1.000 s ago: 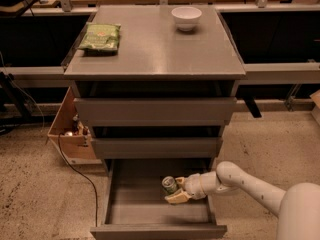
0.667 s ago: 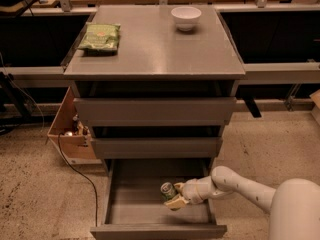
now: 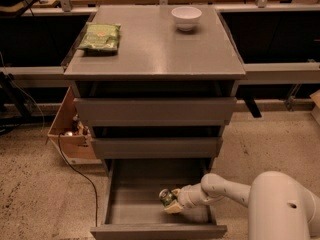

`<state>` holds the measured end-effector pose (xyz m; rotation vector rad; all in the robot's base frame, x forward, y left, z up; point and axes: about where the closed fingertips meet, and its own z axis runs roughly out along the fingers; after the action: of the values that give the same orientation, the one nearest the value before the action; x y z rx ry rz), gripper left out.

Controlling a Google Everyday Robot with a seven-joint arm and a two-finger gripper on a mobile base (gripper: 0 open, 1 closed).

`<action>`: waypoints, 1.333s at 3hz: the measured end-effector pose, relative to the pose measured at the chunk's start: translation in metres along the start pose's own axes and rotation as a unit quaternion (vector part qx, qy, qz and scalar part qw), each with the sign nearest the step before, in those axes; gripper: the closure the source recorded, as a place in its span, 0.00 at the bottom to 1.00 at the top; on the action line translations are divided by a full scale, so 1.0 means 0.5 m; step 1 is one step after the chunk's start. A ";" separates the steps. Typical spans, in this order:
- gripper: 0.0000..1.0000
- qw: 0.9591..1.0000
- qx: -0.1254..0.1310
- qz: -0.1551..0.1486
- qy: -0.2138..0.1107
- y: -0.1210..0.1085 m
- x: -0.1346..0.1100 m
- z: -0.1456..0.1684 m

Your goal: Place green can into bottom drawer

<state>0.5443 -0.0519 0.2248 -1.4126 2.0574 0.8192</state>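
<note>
The bottom drawer (image 3: 125, 215) of the grey cabinet is pulled open, a deep grey box. My gripper (image 3: 171, 202) reaches into it from the right on a white arm. The green can (image 3: 166, 197) sits between the fingers, low inside the drawer near its middle, with its silver top showing. The gripper is shut on the can. Whether the can rests on the drawer floor I cannot tell.
On the cabinet top lie a flat green snack bag (image 3: 99, 36) at the left and a white bowl (image 3: 186, 17) at the back. The two upper drawers (image 3: 155, 111) are closed. A wooden crate (image 3: 70, 134) and a black cable (image 3: 80, 176) are on the floor at the left.
My gripper has moved a little lower and deeper into the bottom drawer with the can. Nothing else moved.
</note>
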 end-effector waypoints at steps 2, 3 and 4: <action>1.00 1.000 0.015 0.013 0.024 -0.052 0.067 0.092; 0.82 1.000 0.001 0.013 0.019 -0.063 0.076 0.125; 0.51 1.000 -0.016 0.017 0.012 -0.068 0.087 0.151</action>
<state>0.5675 -0.0346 0.1358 -1.4149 2.0992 0.8577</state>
